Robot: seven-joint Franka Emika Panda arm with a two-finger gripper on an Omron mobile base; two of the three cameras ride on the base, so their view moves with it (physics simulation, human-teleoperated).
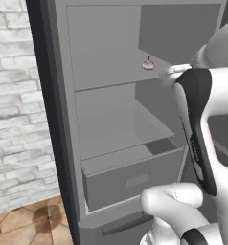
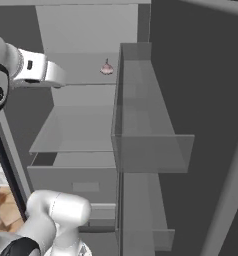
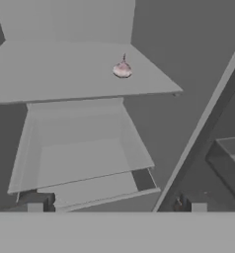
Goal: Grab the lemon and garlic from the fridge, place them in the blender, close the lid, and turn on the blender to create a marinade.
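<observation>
Hand view shows the gripper (image 3: 117, 206) spread wide, approaching the garlic (image 3: 122, 70) on the fridge (image 3: 80, 74) shelf; next, reach and close on it.

Flat even render light, soft low-res pics.

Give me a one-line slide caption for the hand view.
Small pinkish-white garlic bulb sits alone on the open dark grey fridge's upper shelf, above the wide grey drawer.

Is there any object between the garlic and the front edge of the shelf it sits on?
No. In the hand view, the garlic sits on the upper fridge shelf, and the shelf surface from it to the front edge is bare.
</observation>
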